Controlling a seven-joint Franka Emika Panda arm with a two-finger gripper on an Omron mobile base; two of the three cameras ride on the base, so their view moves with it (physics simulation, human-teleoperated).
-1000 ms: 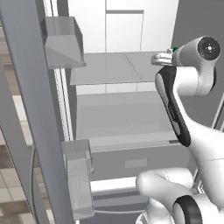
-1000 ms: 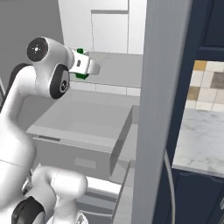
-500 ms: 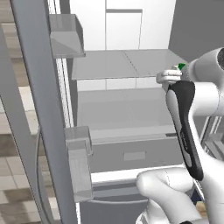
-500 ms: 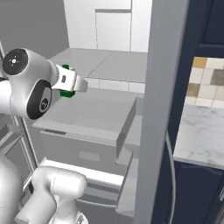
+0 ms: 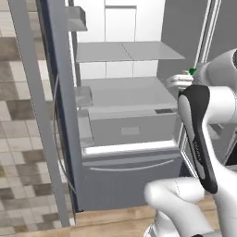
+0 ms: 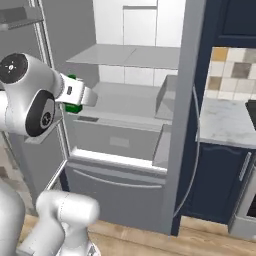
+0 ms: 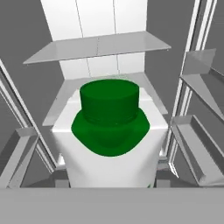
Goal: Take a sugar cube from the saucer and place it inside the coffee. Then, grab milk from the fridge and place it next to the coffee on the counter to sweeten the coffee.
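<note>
Currently the gripper [image 6: 75, 97] pinches the milk [image 7: 111, 144], holding the white carton with its green cap in the air in front of the open fridge [image 6: 127, 55], level with the ledge above the lower drawers [image 5: 132, 132].

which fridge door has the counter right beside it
The right-hand fridge door, seen edge-on; the marble counter sits just past it. The other door borders tiled wall.

a grey shelf [image 5: 127, 51] is spanning the open fridge [image 6: 135, 125], while the marble worktop [image 6: 225, 122] is lying beside it.
</note>
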